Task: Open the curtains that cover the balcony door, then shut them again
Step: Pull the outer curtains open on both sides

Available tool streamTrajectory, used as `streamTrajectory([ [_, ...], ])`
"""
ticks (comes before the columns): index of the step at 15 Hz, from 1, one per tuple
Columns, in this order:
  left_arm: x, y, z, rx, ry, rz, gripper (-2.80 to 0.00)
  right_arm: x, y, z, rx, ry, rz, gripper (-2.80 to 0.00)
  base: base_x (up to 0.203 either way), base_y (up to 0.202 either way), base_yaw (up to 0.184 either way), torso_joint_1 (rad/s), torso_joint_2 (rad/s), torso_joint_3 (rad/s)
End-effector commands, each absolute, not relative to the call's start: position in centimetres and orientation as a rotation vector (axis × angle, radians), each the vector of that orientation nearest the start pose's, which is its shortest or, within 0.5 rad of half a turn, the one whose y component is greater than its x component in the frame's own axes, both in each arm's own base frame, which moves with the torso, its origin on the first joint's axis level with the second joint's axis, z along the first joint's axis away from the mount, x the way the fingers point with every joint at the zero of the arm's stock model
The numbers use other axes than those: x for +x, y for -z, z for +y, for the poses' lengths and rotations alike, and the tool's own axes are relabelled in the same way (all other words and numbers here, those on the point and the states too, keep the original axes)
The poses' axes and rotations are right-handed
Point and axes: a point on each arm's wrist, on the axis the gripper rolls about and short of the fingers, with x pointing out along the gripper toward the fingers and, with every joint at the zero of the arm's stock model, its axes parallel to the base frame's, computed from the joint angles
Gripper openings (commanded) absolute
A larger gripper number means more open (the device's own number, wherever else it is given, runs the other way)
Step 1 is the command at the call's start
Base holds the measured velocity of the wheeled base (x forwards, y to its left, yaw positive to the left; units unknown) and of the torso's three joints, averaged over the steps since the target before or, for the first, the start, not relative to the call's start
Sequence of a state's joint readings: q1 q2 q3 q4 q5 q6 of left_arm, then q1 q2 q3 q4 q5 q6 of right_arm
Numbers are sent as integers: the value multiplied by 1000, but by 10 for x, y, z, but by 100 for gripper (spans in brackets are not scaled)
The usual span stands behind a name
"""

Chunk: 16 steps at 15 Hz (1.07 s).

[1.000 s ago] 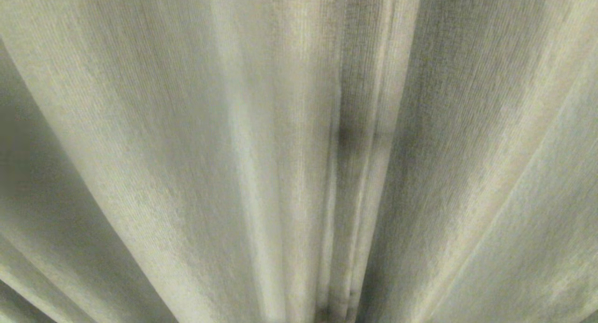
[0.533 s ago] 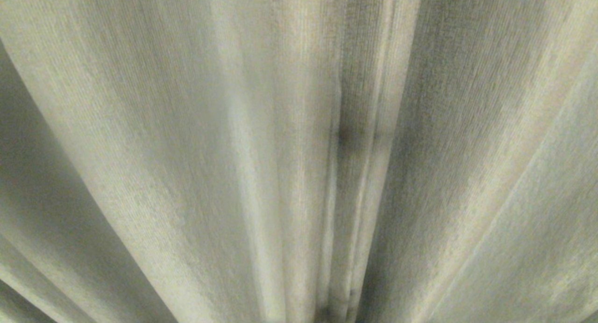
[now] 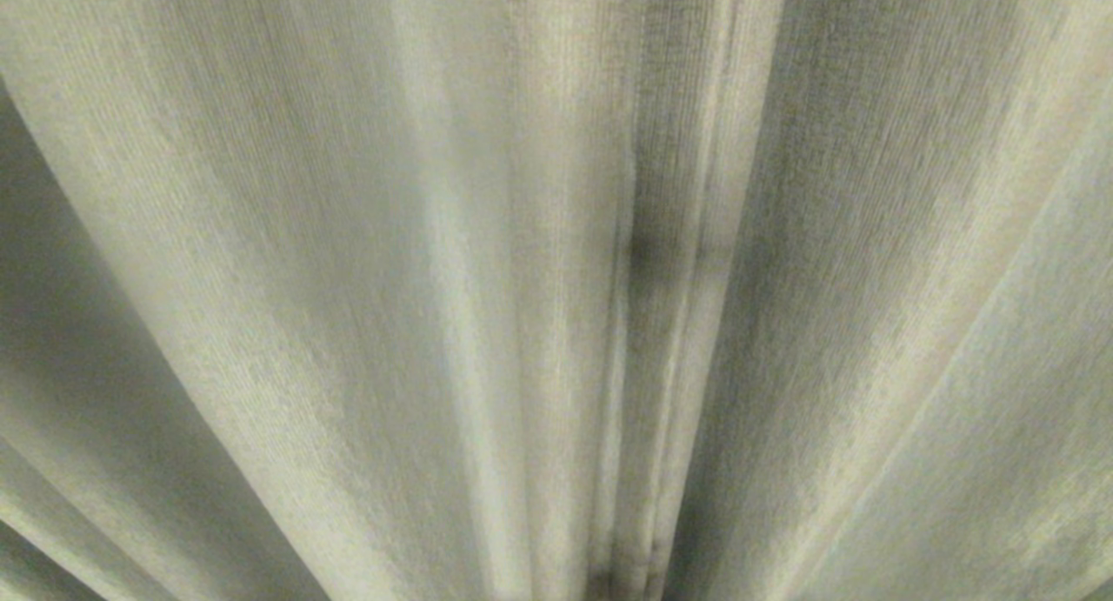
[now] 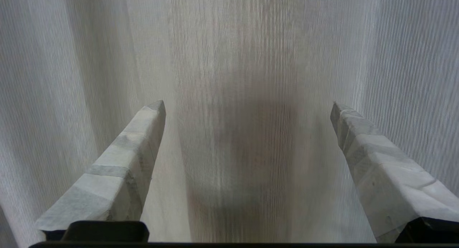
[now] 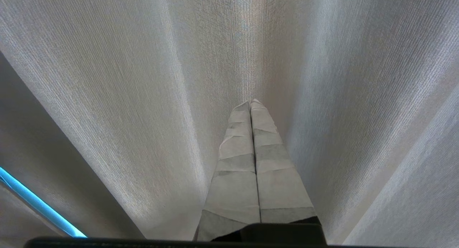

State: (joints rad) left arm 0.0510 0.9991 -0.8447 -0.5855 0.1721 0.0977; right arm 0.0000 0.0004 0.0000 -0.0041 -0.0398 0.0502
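— Curtains fill the head view from edge to edge, drawn shut in hanging folds; no door shows behind them.

— And the left gripper?

— Its fingers are spread wide, empty, facing one fold with a shadow between them. The right gripper is pressed closed, idle, tips at the cloth.

— So the step?

— Likely reaching to take hold. Next it must push onto a fold, pinch it, then pull sideways.

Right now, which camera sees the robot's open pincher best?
The left wrist view: the left gripper shows both fingers spread wide, facing the curtains. The head view shows only curtain folds, no gripper. The right wrist view shows the right gripper, shut.
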Motion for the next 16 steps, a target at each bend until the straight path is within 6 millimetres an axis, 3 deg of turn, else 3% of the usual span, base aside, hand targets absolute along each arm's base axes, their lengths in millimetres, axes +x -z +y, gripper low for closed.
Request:
streamTrajectory([
  [1,126,-340,11,70,-248,-400,0,-23,-76,-1,51,40,-6,-280,0,0,0,0,0,0],
  [7,162,-338,28,71,-328,-449,0,-23,-76,-1,51,40,-6,-280,0,0,0,0,0,0],
  [13,197,-335,32,15,-286,-501,0,-23,-76,-1,51,40,-6,-280,0,0,0,0,0,0],
  [14,200,-336,31,12,-281,-507,-280,-23,-76,-1,51,40,-6,-280,0,0,0,0,0,0],
  [16,201,-336,30,11,-275,-506,-280,-23,-76,-1,51,40,-6,-280,0,0,0,0,0,0],
])
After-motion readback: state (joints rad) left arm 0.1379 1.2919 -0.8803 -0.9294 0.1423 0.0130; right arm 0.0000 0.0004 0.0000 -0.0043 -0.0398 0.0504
